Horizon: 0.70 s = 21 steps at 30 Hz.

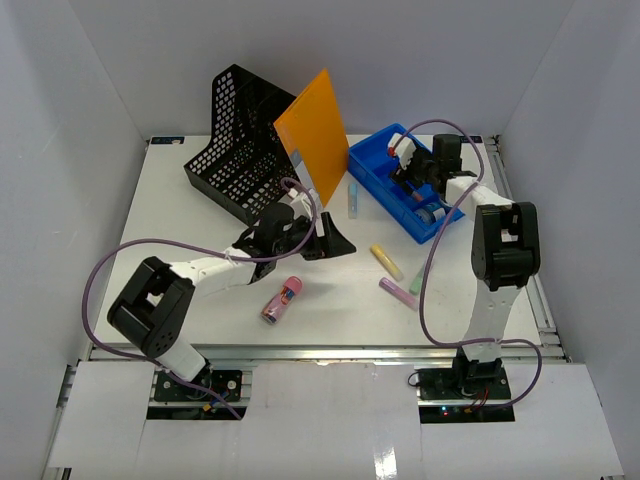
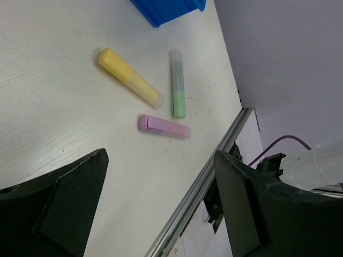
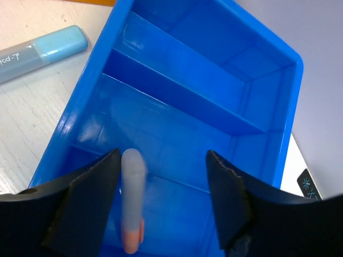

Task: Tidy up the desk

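We hold our right gripper [image 3: 161,158] spread over the blue tray [image 3: 88,96] at the far right corner of the desk [image 1: 340,310], where the loose pale marker [image 3: 133,182] between its jaws could bounce out or straddle a divider, while our left gripper [image 2: 158,160], also spread, hovers over its middle.

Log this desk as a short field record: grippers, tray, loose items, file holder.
left gripper: open, empty, over the desk
right gripper: open, above blue tray
tray contents: some other items, and one blurred pale-capped pen; resting or falling, cannot tell
loose on desk: yellow highlighter, green highlighter, purple highlighter, light blue marker, pink-capped bottle
file holder: black mesh, far left; orange sheet upright beside it
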Motion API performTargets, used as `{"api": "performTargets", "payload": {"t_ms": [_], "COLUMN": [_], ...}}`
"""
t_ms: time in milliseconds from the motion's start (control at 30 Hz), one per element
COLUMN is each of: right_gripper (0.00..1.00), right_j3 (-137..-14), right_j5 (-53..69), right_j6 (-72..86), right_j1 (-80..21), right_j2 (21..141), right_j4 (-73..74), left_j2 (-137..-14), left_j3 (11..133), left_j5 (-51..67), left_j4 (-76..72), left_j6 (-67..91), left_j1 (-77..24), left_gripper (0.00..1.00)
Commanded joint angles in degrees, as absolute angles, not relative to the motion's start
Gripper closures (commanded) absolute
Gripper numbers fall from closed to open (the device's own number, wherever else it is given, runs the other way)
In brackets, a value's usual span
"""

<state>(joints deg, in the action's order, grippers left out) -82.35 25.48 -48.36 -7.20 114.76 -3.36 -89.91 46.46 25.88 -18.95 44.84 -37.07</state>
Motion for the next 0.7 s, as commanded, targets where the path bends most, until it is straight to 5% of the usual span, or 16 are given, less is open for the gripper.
{"api": "performTargets", "payload": {"t_ms": [0, 133, 300, 667], "right_gripper": [0.23, 0.19, 0.18, 0.17], "right_j3": [-82.96, -84.03, -81.12, -50.13], "right_j5": [25.93, 29.98, 54.18, 67.96], "right_j6": [-50.12, -42.51, -35.99, -37.25], "right_j1": [-6.87, -5.17, 1.68, 7.31], "right_j2": [111.6, 103.23, 91.23, 65.67], "right_j4": [-7.65, 1.17, 26.39, 28.65], "left_j2": [-90.25, -95.29, -105.66, -125.07], "left_j3": [53.95, 62.97, 77.38, 103.24], "left_j5": [23.97, 21.12, 14.59, -6.91], "left_j4": [-13.7, -4.79, 6.68, 21.61], "left_j6": [41.57, 36.96, 30.03, 20.72], "left_j1": [-37.39, -38.3, -38.93, -40.46], "left_gripper": [0.11, 0.19, 0.27, 0.3]}}
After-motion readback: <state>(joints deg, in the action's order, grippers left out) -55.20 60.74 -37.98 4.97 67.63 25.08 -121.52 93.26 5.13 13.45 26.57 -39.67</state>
